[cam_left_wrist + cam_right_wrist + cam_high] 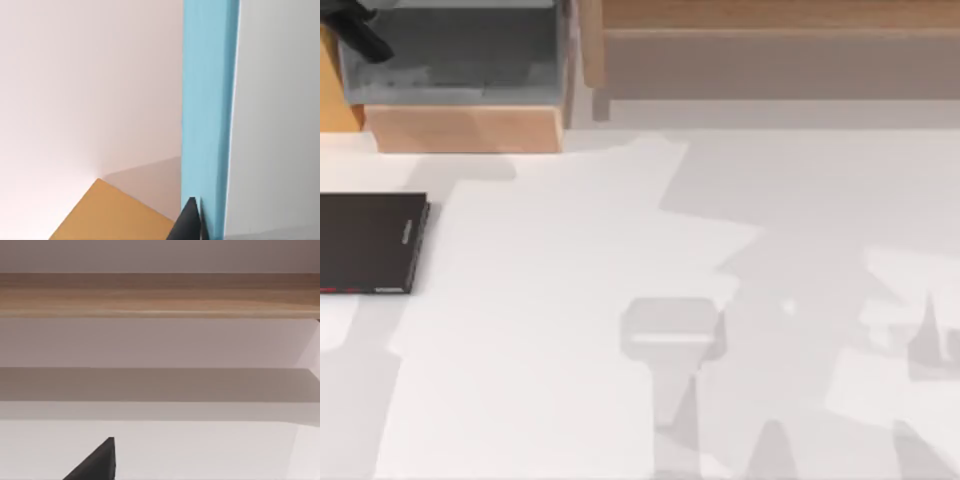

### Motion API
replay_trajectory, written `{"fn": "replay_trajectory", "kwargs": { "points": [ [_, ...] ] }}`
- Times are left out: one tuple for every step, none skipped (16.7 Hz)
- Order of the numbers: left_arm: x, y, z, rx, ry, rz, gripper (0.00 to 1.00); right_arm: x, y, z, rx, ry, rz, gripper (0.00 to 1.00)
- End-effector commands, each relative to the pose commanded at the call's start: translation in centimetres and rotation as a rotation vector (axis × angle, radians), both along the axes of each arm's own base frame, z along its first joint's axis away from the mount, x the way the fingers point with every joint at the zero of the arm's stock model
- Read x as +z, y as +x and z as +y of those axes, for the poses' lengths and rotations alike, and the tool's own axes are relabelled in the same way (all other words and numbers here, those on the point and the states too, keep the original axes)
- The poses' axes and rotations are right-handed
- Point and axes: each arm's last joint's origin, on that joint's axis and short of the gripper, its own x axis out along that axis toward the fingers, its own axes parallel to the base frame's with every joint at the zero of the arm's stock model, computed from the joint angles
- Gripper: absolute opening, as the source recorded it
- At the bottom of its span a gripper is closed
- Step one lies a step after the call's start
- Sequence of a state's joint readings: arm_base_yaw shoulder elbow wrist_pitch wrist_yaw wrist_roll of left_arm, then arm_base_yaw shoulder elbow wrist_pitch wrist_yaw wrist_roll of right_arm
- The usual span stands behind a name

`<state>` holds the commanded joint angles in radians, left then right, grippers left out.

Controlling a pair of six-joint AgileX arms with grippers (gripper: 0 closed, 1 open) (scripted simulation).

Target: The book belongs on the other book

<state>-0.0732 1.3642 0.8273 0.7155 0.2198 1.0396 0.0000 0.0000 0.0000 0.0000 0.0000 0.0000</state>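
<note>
Two books, well apart. At the left edge of the white surface (pixel 570 300), lying flat and cut off by the frame: the thin black book (pixel 370 243), with pale lettering along its right edge and a thin red line along its near edge. Top of it bare.

Seen from the left wrist: the blue book (pixel 207 100), standing upright, blue cover next to a broad white face. Right against the cover, the dark tip of the left claw (pixel 192 222); cannot tell how far open, nor whether it grips the book. Close by, a tan wooden corner (pixel 115 215) before a pale wall.

From above, at the far left corner: a dark piece of the left arm (pixel 355 30) over a grey slab (pixel 450 55), itself above a pale wooden block (pixel 460 128); cannot tell whether that slab is the blue book. Along the far right, a long wooden shelf (pixel 770 50). Grey shadows across the middle and right of the surface.

From the right wrist: a wooden rail (pixel 160 295) straight ahead and the dark tip of the right claw (pixel 100 462) over the white surface; cannot tell how far open.
</note>
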Motion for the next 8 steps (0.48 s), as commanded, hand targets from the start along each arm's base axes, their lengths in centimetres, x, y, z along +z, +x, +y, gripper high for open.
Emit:
{"fn": "replay_trajectory", "kwargs": {
  "points": [
    [-1.4,-0.6,1.1,0.039,0.097,0.015,0.00,0.0,0.0,0.0,0.000,0.000,0.000,1.00],
    [-3.1,-1.1,2.3,0.078,0.188,0.047,0.00,0.0,0.0,0.0,0.000,0.000,0.000,1.00],
    [-5.0,-1.5,3.4,0.113,0.273,0.095,0.00,0.0,0.0,0.0,0.000,0.000,0.000,1.00],
    [-7.1,-1.9,4.4,0.141,0.349,0.158,0.00,0.0,0.0,0.0,0.000,0.000,0.000,1.00],
    [-9.3,-2.4,5.4,0.160,0.416,0.229,0.00,0.0,0.0,0.0,0.000,0.000,0.000,1.00],
    [-11.4,-2.9,6.2,0.170,0.473,0.302,0.00,0.0,0.0,0.0,0.000,0.000,0.000,1.00],
    [-13.3,-3.5,6.8,0.172,0.521,0.373,0.00,0.0,0.0,0.0,0.000,0.000,0.000,1.00],
    [-15.0,-4.0,7.3,0.168,0.558,0.441,0.00,0.0,0.0,0.0,0.000,0.000,0.000,1.00]
  ]
}}
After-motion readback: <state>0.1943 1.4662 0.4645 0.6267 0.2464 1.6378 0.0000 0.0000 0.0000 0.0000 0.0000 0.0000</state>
